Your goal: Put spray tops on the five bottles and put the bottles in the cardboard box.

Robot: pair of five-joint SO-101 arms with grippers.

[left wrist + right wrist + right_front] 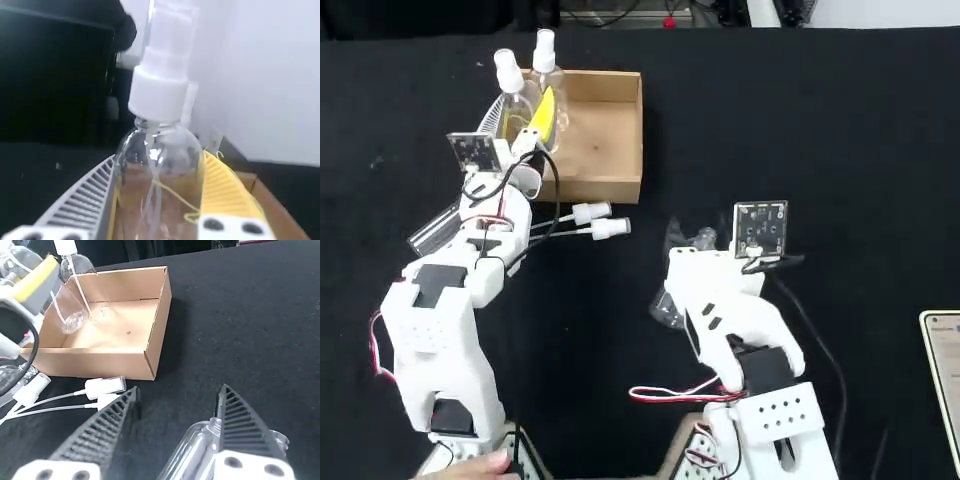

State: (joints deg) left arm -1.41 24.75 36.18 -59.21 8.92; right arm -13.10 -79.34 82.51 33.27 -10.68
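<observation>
Capped bottle (157, 170) sits clamped in left hand (520, 115) over cardboard box (610, 178); right hand (178, 390) gapes open.

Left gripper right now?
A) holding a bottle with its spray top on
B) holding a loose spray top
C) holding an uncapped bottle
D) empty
A: the left gripper is shut on a clear bottle with a white spray top on its neck, at the cardboard box.

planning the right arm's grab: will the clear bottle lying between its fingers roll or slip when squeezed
Likely to roll: the clear bottle lies on its side, round-bodied, on the flat black table. Probably light, as it looks empty. Its smooth wall might slip in the open right gripper.
</observation>
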